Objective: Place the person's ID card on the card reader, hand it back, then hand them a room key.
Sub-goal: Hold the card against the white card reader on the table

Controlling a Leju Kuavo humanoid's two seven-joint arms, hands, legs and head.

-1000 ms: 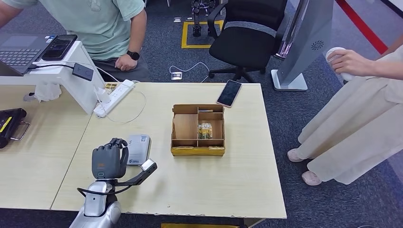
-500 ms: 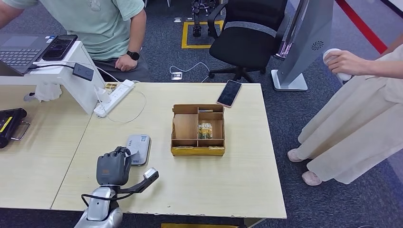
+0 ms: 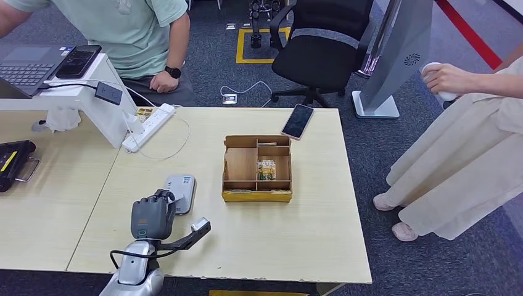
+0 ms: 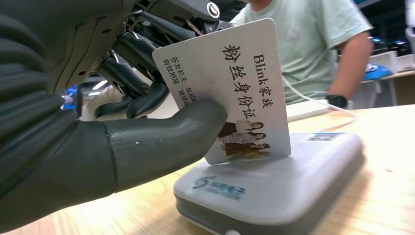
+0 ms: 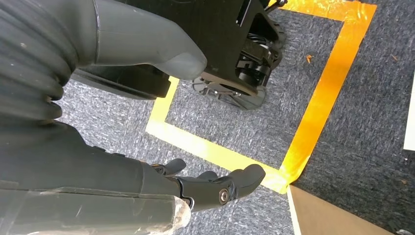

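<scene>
At front-left of surface (image 3: 296, 240): left robot hand (image 3: 151, 217) parked just beside card reader (image 3: 181, 192).
Left robot hand state: pinching ID card (image 4: 230, 93) between thumb and fingers (image 4: 132, 95); other fingers curled behind card.
ID card position: upright, lower edge at or just above reader top; contact vs. small gap cannot tell from left wrist view.
Why held so: edge-on thumb pinch keeps card face free and leaves room to tilt it flat onto reader; likely the reading step, or just coming off it.
Card reader: flat grey box, lying flat near surface's front-left, well apart from wooden box.
Wooden box (image 3: 257, 168): mid-surface, divided compartments; room key (image 3: 266, 169) standing in a middle compartment, reachable for last step.
Right robot hand (image 5: 205, 186): hanging over floor, fingers apart and slightly curled, holding nothing; idle, probably reserved for key.
Person (image 3: 475, 142): standing at right of surface, hand raised away; hand-back needs long reach across.
Phone (image 3: 297, 121): at far edge, overhanging slightly; not in path.
Risk: thin card in thumb pinch, may slip or pivot when laid flat.
</scene>
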